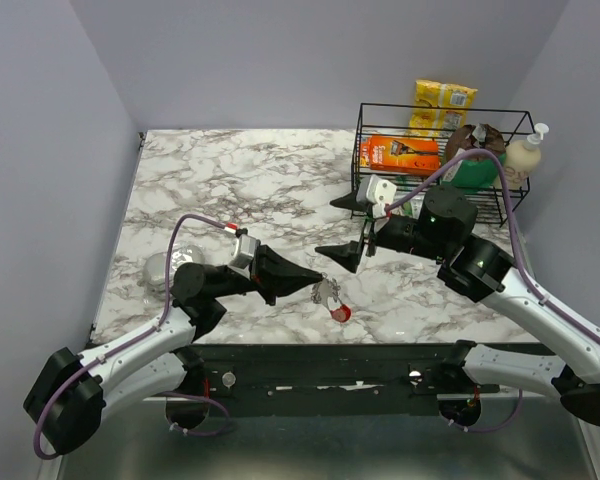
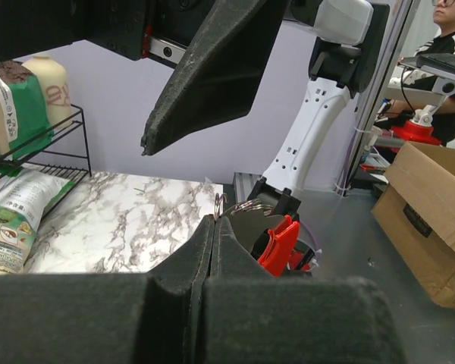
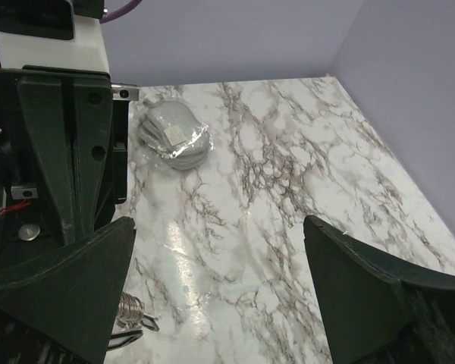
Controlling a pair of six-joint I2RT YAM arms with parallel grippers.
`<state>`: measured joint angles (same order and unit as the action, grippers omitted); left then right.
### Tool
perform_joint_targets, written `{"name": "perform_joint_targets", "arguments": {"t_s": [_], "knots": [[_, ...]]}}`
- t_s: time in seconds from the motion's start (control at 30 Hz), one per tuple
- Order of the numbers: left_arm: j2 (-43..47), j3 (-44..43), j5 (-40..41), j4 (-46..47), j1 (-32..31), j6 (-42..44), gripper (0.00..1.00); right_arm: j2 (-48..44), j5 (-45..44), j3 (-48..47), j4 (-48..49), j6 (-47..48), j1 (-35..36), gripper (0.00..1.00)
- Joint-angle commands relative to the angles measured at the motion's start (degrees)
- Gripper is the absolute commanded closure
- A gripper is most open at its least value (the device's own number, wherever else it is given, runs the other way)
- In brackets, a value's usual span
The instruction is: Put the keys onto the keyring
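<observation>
Okay, top view first: the left gripper sits over the near part of the marble surface with its jaws clenched to a point. The keys are bunched right at that tip. The red keyring is just past them on the near side, touching the bunch. It's not resting on the surface but dangling. The right gripper is a bit farther back, apart from the bunch, jaws spread wide with nothing in them. A wire rack stands in the far right corner with an orange pack inside and a soap bottle at its right end. A clear packet lies near the left edge.

Left wrist view: the left gripper has its jaws pressed together, and the silvery keys poke out right at the tip. The keyring hangs beside them. One black finger of the right gripper fills the top of the view. A cardboard box sits off to the right.

Right wrist view: the right gripper is wide open over bare marble. A coiled bit of the keys peeks out beside its left finger. The clear packet lies farther off.
</observation>
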<state>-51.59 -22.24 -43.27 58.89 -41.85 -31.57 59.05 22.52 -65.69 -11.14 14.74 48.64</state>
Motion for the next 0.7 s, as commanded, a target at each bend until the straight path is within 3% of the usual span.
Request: {"name": "perform_joint_targets", "arguments": {"t_s": [0.0, 0.33, 0.67], "knots": [[-0.26, 0.09, 1.61, 4.3, -0.52, 0.02, 1.0, -1.21, -2.39, 1.18, 2.17, -1.12, -0.13, 0.01], [2.1, 1.23, 1.43, 1.49, -0.52, 2.74, 1.0, -5.34, -6.18, 4.6, 3.92, -2.96, -0.13, 0.01], [7.9, 2.11, -0.33, -4.56, -0.52, 6.96, 1.0, -12.28, -1.88, 11.99, 4.63, -4.55, -0.13, 0.01]]}}
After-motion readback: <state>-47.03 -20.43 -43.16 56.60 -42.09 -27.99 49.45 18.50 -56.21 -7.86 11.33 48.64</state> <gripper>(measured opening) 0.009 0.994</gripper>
